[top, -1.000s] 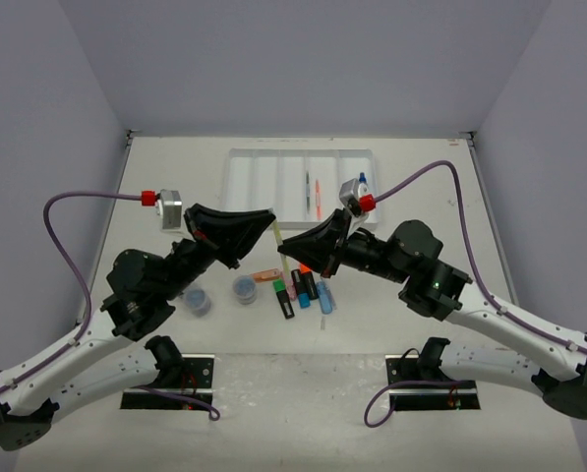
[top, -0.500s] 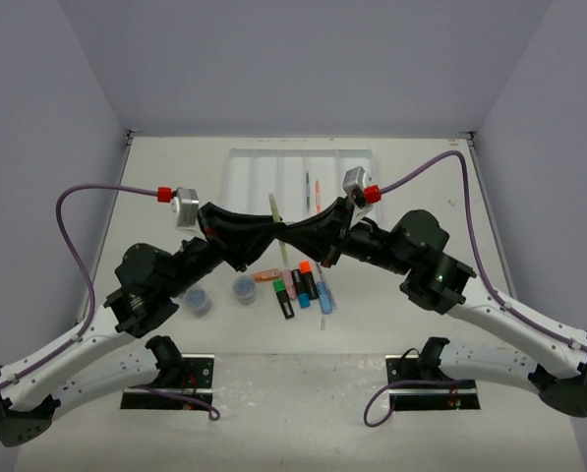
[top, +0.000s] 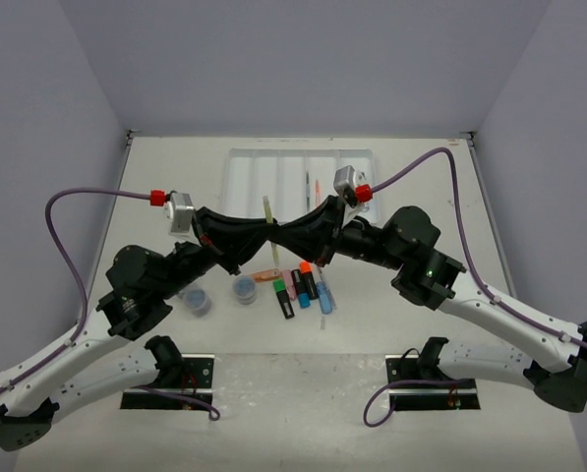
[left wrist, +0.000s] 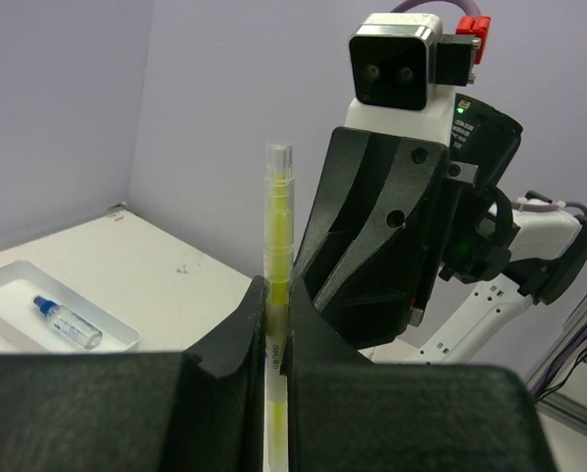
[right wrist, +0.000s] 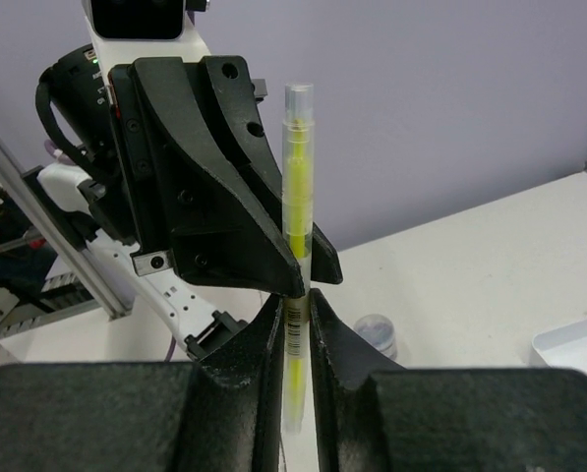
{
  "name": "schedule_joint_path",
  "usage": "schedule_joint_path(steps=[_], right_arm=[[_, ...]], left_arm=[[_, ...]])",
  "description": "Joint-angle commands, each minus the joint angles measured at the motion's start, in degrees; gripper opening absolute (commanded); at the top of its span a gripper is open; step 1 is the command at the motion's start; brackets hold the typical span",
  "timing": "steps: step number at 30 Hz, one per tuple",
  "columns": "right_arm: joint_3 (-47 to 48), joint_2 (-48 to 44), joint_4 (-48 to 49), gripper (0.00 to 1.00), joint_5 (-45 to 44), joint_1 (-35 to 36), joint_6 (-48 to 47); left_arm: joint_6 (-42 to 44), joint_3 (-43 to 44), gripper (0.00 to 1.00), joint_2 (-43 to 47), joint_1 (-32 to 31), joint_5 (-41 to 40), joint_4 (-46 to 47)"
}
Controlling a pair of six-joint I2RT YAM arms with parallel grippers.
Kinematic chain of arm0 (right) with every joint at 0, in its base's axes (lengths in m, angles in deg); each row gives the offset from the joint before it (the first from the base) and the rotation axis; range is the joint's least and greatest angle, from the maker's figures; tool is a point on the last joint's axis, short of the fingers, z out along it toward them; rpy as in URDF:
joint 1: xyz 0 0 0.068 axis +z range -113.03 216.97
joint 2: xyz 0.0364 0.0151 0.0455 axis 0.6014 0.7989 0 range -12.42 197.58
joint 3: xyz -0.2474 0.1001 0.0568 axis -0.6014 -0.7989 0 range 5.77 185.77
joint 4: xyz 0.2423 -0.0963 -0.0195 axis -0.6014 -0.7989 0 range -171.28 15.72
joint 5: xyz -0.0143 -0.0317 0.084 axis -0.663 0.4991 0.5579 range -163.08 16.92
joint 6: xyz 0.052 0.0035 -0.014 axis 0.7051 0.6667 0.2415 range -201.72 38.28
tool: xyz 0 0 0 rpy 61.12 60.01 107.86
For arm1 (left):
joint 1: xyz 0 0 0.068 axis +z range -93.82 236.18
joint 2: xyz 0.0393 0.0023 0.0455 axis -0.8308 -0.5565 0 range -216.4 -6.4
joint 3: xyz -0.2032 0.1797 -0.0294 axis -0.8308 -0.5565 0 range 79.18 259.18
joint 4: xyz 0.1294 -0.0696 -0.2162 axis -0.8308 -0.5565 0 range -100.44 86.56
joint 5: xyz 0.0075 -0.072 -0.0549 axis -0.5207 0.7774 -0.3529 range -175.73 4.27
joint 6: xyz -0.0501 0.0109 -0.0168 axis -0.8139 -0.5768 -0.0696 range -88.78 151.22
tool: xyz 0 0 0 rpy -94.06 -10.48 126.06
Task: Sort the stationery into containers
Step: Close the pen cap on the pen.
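A thin yellow pen stands upright above the table's middle, between my two grippers, which meet tip to tip. My left gripper is shut on its lower part; in the left wrist view its jaws press the pen on both sides. My right gripper flanks the same pen at its barcode, jaws very close; I cannot tell whether they still press it. The white tray lies behind, with two thin pens in one compartment and a blue-capped bottle in an end one.
Several highlighters and an orange one lie on the table below the grippers. Two round clear tubs stand to their left. Purple cables arc from both wrists. Grey walls close off three sides.
The left gripper came in from the left, opened and shut on the pen that the right gripper was carrying. The right gripper and the pen moved slightly left and toward the tray.
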Motion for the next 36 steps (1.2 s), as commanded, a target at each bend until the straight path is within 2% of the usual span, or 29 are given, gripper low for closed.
schedule_joint_path(steps=[1, 3, 7, 11, 12, 13, 14, 18, 20, 22, 26, 27, 31, 33, 36], right_arm=[[1.5, 3.5, 1.9, 0.14, 6.5, 1.0, 1.0], [1.4, 3.8, 2.3, 0.09, 6.9, 1.1, 1.3], [1.9, 4.0, 2.7, 0.09, 8.2, 1.0, 1.6], [2.2, 4.1, 2.8, 0.05, 9.3, 1.0, 1.7], [2.2, 4.1, 2.8, 0.08, 9.5, 1.0, 1.8], [2.2, 4.2, 2.9, 0.15, 10.0, 1.0, 2.0], [2.2, 4.5, 3.0, 0.27, 10.8, 1.0, 2.2], [2.5, 5.8, 2.9, 0.29, 11.6, 1.0, 2.6], [2.6, 6.3, 3.1, 0.22, 11.6, 1.1, 2.7], [2.7, 6.3, 3.2, 0.0, 11.4, 0.9, 2.7], [2.6, 5.7, 2.5, 0.0, 10.6, 1.0, 2.2], [2.5, 5.6, 2.5, 0.0, 10.5, 1.0, 2.0], [2.1, 4.8, 1.8, 0.0, 8.8, 1.0, 1.7], [2.4, 4.8, 1.0, 0.0, 8.5, 1.0, 1.2], [2.5, 4.9, -0.4, 0.0, 7.5, 1.0, 0.7]], left_arm=[[2.5, -0.4, 0.0, -0.1, -0.2, 7.6, 1.7], [2.7, -0.3, 0.0, -0.1, -0.2, 8.4, 1.7], [2.9, -0.2, 0.0, -0.1, -0.2, 8.3, 1.5], [2.8, -0.3, 0.0, 0.2, -0.2, 7.1, 1.5], [2.8, -0.3, 0.0, 0.3, -0.2, 6.9, 1.6], [2.9, -0.5, 0.0, 0.5, -0.2, 6.4, 1.8], [2.9, -0.7, 0.0, 0.8, -0.2, 6.2, 2.2], [3.1, -0.7, 0.0, 1.2, -0.2, 6.3, 2.8], [3.1, -0.6, 0.0, 1.2, -0.2, 6.6, 2.9], [3.2, -0.5, 0.0, 1.1, -0.2, 6.5, 2.5], [3.8, -0.4, 0.03, 1.4, -0.2, 4.8, 1.3], [4.1, -0.4, 0.08, 1.4, -0.2, 4.5, 1.2], [4.5, -0.1, 0.39, 1.4, -0.2, 2.9, 0.2], [4.9, 0.7, 0.73, 1.3, -0.2, 1.2, -1.0], [5.2, 1.7, 0.87, 1.1, -0.2, -0.4, -2.8]])
